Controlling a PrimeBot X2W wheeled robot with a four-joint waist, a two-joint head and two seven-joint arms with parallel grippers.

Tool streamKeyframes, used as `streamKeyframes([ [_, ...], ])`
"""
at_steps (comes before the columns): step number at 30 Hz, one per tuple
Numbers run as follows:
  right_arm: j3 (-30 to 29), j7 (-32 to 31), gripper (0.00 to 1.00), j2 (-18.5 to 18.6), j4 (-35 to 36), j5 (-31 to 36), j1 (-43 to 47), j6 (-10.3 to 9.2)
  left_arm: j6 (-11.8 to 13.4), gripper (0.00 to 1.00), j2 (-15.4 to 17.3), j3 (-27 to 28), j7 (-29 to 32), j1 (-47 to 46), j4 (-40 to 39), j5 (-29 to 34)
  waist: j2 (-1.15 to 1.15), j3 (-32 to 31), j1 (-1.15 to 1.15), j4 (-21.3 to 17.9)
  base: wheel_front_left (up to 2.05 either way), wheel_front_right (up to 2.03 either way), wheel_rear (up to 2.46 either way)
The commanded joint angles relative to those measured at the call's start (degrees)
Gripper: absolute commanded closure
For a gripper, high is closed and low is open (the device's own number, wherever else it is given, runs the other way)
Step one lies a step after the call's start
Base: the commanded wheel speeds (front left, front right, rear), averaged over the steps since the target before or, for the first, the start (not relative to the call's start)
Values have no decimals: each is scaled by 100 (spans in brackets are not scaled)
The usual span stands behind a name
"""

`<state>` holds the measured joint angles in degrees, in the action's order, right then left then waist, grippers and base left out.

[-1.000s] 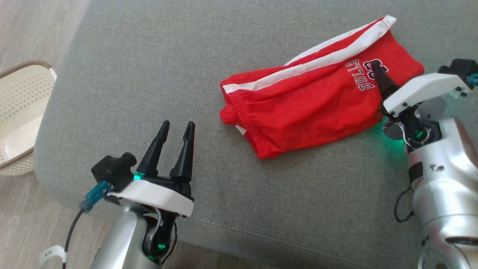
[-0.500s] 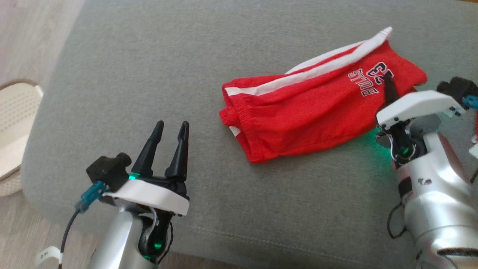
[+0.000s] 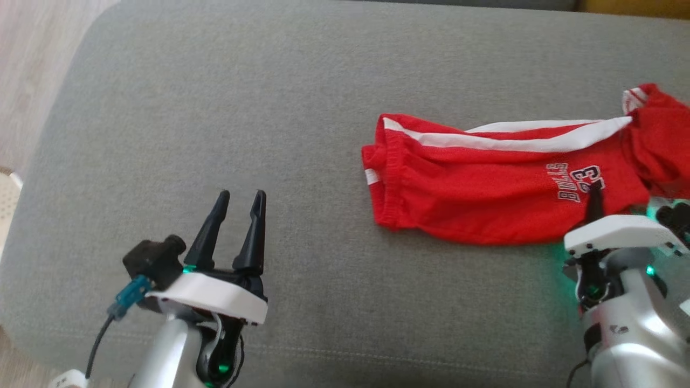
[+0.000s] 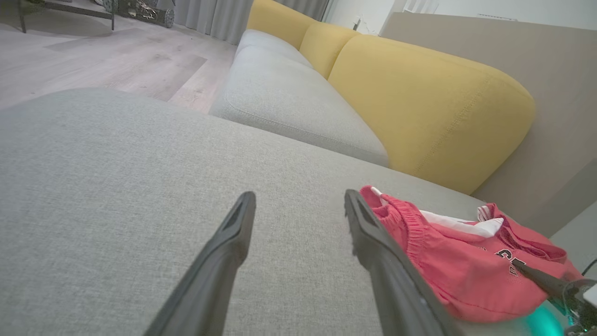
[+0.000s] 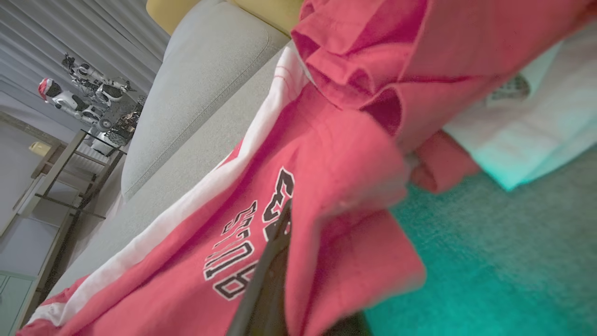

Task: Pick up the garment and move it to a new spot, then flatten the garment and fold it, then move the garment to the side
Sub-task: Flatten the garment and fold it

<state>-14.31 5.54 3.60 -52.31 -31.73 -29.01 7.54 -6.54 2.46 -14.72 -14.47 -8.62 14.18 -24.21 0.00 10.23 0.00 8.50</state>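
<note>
The garment (image 3: 485, 183) is a pair of red shorts with a white side stripe and a "BULLS 23" print. It lies stretched across the right half of the grey cushion (image 3: 215, 108). My right gripper (image 3: 594, 195) is shut on the cloth just below the print. In the right wrist view a fold of the garment (image 5: 326, 177) drapes over the right gripper (image 5: 289, 219), hiding one finger. My left gripper (image 3: 242, 195) hovers open over bare cushion, well left of the waistband. In the left wrist view the left gripper (image 4: 298, 200) holds nothing, and the garment (image 4: 443, 261) lies to its right.
A yellow sofa backrest (image 4: 419, 93) rises behind the cushion, with another grey seat (image 4: 289, 93) alongside. Pale cloth (image 5: 527, 126) lies just past the garment's leg end. A white basket's rim (image 3: 8, 188) peeks in at the head view's left edge, over wooden floor.
The right gripper shut on the cloth by the print and drew it along; the garment still lies about as long and as folded as before, another red garment bunched past its leg end. The head camera turned. The left gripper stayed open.
</note>
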Motion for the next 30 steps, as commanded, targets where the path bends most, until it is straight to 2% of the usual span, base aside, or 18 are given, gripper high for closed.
streamKeyframes([
  [1, 212, 57, 100, -70, 216, 11, -173, -5, -11, 0, 42, 174, -52, -140, -169, 71, 0, -30, 0, -45, 0, 0, 0],
  [6, 852, 155, 100, -71, 452, -358, -357, -5, -28, 0, 42, 176, -52, -173, -152, 95, 0, -43, 0, -86, 0, 0, 0],
  [13, 2035, 439, 100, -71, 1257, -908, -230, -5, -37, 0, 42, 141, -52, -128, -117, 66, 0, -177, 0, 40, 0, 0, 0],
  [17, 2730, 476, 100, -71, 1722, -957, -4, -5, -32, 0, 42, 152, -52, -70, -101, 68, 0, -253, 0, 130, 0, 0, 0],
  [30, 3888, 166, 100, -72, 2182, -1016, 321, -5, -4, 0, 42, 129, -52, 26, -110, 28, 0, -306, 0, 343, 0, 0, 0],
])
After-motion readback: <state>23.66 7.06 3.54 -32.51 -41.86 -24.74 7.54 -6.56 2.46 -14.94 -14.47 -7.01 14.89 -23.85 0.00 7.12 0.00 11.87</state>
